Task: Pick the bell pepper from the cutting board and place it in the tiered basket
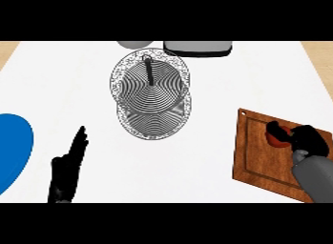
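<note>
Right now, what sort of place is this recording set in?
Most likely a kitchen counter: a wooden cutting board with a red bell pepper on it, a tiered wire basket and a blue plate all sit on a white worktop.

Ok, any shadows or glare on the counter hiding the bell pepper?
In the head view the counter is evenly lit, without shadows or glare; in the same view only the right hand, curled round the bell pepper on the cutting board, hides part of it.
</note>
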`<control>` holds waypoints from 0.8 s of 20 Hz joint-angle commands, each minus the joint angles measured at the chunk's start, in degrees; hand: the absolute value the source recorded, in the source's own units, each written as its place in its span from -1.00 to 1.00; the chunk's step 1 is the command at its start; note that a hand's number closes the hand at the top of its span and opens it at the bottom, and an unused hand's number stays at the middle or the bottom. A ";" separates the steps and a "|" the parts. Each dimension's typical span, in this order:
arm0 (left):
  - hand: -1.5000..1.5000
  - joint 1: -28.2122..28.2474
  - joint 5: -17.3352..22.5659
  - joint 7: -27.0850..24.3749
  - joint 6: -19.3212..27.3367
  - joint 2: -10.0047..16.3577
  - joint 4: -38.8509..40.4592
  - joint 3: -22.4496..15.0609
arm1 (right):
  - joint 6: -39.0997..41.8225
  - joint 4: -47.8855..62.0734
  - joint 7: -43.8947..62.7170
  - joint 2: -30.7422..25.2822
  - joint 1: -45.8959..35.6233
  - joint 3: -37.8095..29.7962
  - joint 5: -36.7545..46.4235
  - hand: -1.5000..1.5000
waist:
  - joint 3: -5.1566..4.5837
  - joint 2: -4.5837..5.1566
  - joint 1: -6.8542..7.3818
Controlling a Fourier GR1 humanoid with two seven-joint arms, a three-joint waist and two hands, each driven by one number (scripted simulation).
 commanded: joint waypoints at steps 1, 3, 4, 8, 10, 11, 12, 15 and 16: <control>0.00 -1.51 -0.30 0.71 -0.47 0.00 0.35 -0.31 | 8.61 -6.45 -7.85 4.71 -2.45 11.88 3.21 1.00 | 0.79 0.54 2.10; 0.00 -1.78 -0.43 0.51 -0.64 -0.60 0.53 -0.96 | 10.71 -10.59 -14.79 7.76 -2.84 19.91 6.07 1.00 | 0.71 0.45 4.14; 0.00 -0.78 -0.82 -0.19 -0.86 0.02 0.62 -1.08 | 12.32 -11.57 -15.44 7.65 -3.27 22.03 7.06 1.00 | 0.73 0.37 3.65; 0.00 -2.98 0.26 -1.13 -0.86 -0.66 4.61 1.83 | 12.80 -22.03 -12.30 9.41 -3.49 25.08 9.76 1.00 | 0.83 0.37 -0.80; 0.00 -0.99 -0.32 0.22 0.67 -1.81 1.72 1.06 | 13.01 -30.22 -10.14 6.58 0.20 24.31 10.74 1.00 | 0.91 0.34 -0.89; 0.00 0.15 -0.07 -0.90 -0.05 -0.94 0.95 1.43 | 11.08 -36.04 -8.00 5.69 3.67 25.58 12.44 1.00 | 0.89 0.17 -1.30; 0.00 1.27 0.33 -0.19 -1.42 0.40 -0.04 1.16 | 10.63 -39.11 -8.55 5.31 2.21 21.85 9.57 1.00 | 0.91 0.06 -1.39; 0.00 0.84 -0.04 -0.79 0.10 -1.25 1.52 1.37 | 9.05 -49.60 -2.85 6.31 2.12 19.22 11.52 1.00 | 0.85 -0.16 -2.28; 0.00 1.63 1.01 -0.32 -0.88 0.33 -0.30 2.59 | 5.96 -51.92 -3.84 6.30 5.33 19.39 12.70 1.00 | 0.92 -0.11 -2.04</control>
